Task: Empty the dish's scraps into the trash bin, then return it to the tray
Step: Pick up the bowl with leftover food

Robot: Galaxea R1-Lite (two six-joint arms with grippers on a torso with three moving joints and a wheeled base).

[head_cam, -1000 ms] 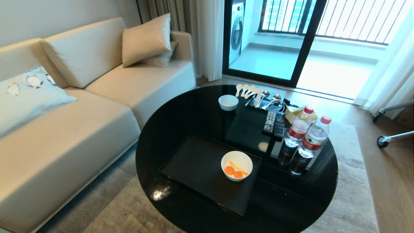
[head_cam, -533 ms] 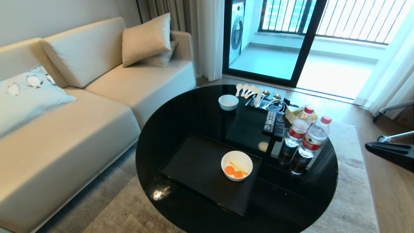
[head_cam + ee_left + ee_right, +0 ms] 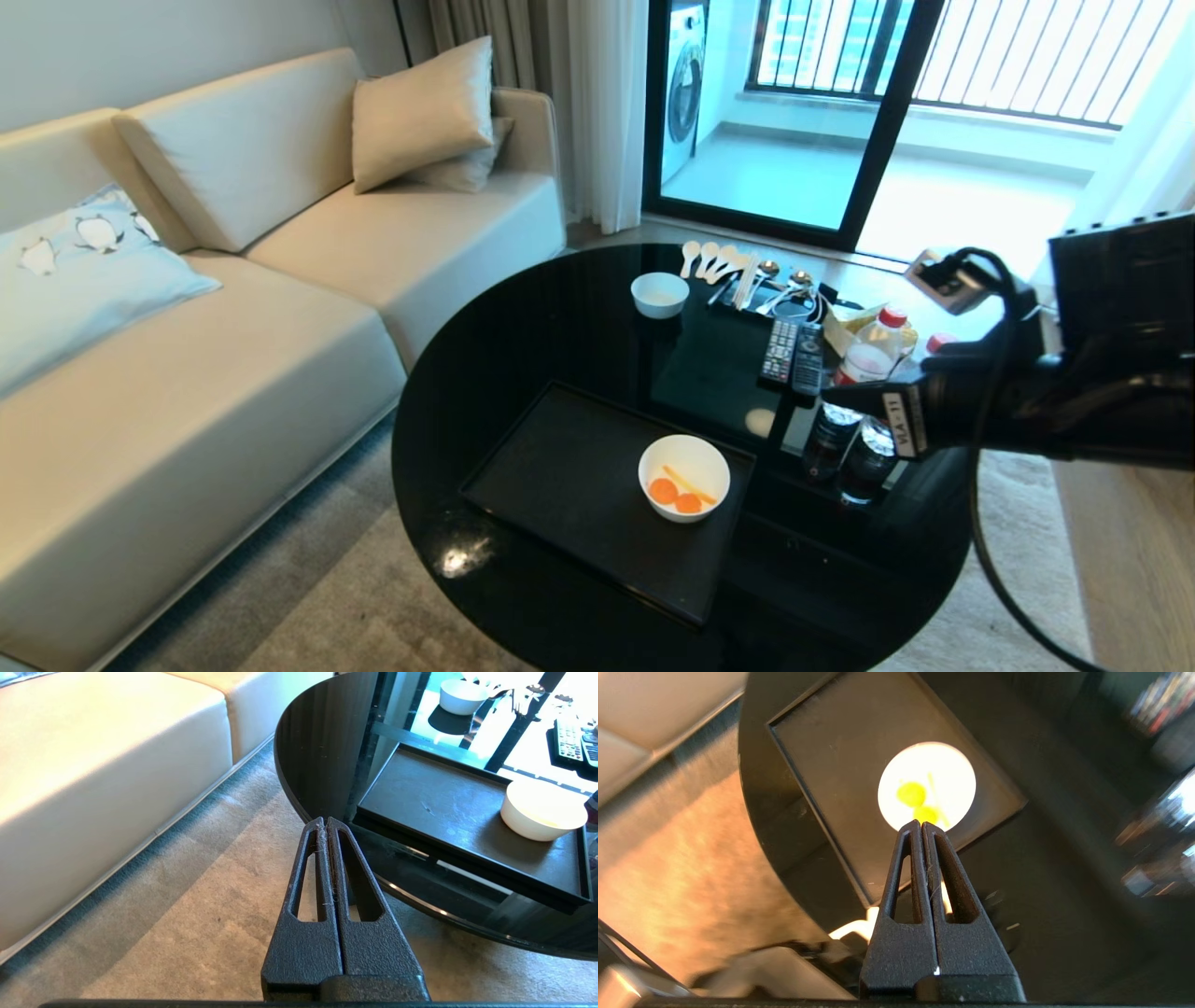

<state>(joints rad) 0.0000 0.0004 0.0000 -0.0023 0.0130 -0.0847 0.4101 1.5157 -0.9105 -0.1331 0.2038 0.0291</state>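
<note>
One arm has newly swung in: the right gripper [image 3: 923, 823], fingers pressed together, now hangs near the bottles, angled toward the dish [image 3: 683, 477] on the tray [image 3: 560, 476]; approach begun, scraps [image 3: 679, 492] untouched.

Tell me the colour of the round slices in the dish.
Orange, the round slices; clearest in head view.

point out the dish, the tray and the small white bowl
dish [image 3: 684, 464]: head view, inner wall above the scraps
tray [image 3: 569, 467]: head view, bare floor left of the dish
small bowl [image 3: 659, 295]: head view, middle of the bowl
</note>
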